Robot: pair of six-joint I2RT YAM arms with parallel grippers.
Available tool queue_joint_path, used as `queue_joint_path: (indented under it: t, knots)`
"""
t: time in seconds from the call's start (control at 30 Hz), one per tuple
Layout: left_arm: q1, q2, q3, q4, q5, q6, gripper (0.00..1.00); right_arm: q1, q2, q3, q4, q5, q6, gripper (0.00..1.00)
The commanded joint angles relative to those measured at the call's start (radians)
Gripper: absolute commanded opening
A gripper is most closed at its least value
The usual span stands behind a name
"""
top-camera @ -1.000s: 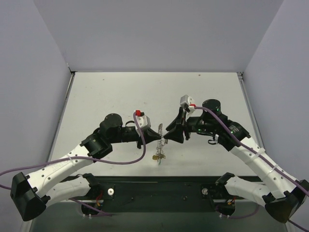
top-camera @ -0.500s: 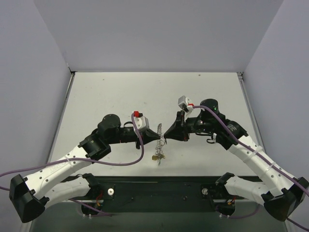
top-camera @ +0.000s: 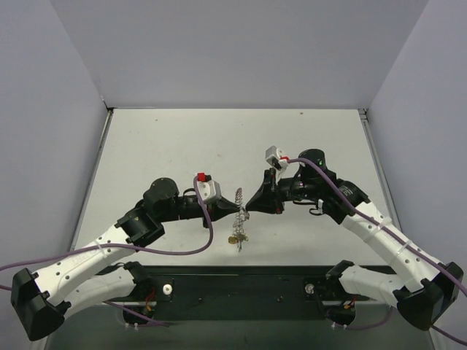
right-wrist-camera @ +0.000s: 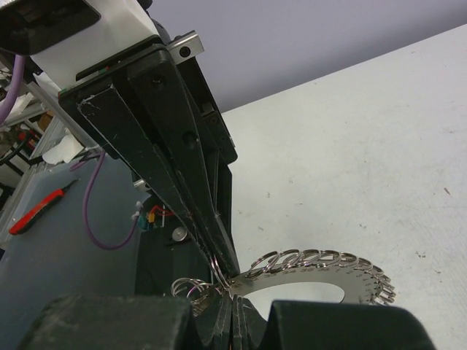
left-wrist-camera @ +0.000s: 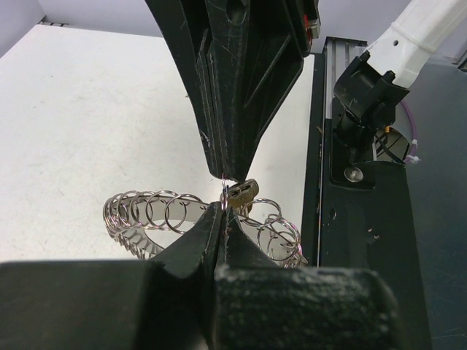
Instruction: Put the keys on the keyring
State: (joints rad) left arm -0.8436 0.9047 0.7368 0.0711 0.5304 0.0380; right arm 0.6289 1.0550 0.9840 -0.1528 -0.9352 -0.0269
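The keyring (top-camera: 239,198), a flat silvery ring rimmed with many small wire loops, hangs on edge above the table between both grippers. My left gripper (top-camera: 233,211) is shut on its rim from the left. My right gripper (top-camera: 249,206) is shut on it from the right, fingertips nearly touching the left ones. In the left wrist view my left gripper (left-wrist-camera: 225,210) pinches a thin loop of the keyring (left-wrist-camera: 146,215), with a brassy key (left-wrist-camera: 245,191) just behind. In the right wrist view my right gripper (right-wrist-camera: 232,300) grips the keyring (right-wrist-camera: 328,271). A small yellowish key cluster (top-camera: 237,238) dangles below.
The black base rail (top-camera: 233,283) runs along the table's near edge, just below the dangling keys. Purple cables (top-camera: 208,230) loop off both wrists. Grey walls close in the left, right and back. A red-handled tool (right-wrist-camera: 40,210) lies off the table.
Both wrists have shifted a little to the left, the left arm drawing back and the right arm reaching in. The keyring stays pinched between them at about the same spot.
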Motion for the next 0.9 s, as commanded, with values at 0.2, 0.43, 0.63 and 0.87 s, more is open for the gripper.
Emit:
queue_joint_path:
  t: [0.2,0.43,0.63,0.87]
  knots:
    - [0.0,-0.044,0.023,0.209,0.008,-0.021,0.0,-0.009,0.048,-0.013,0.012,-0.074,-0.036,0.0]
    - [-0.002,-0.03,0.033,0.256,0.037,-0.032,0.0,-0.011,0.076,-0.018,0.03,-0.085,-0.031,0.0]
    - [0.0,-0.024,0.041,0.253,0.039,-0.032,0.0,-0.011,0.042,-0.034,0.033,-0.019,-0.045,0.28]
    - [-0.002,-0.032,0.039,0.223,0.028,-0.024,0.0,-0.014,-0.091,-0.096,0.085,0.047,-0.088,0.55]
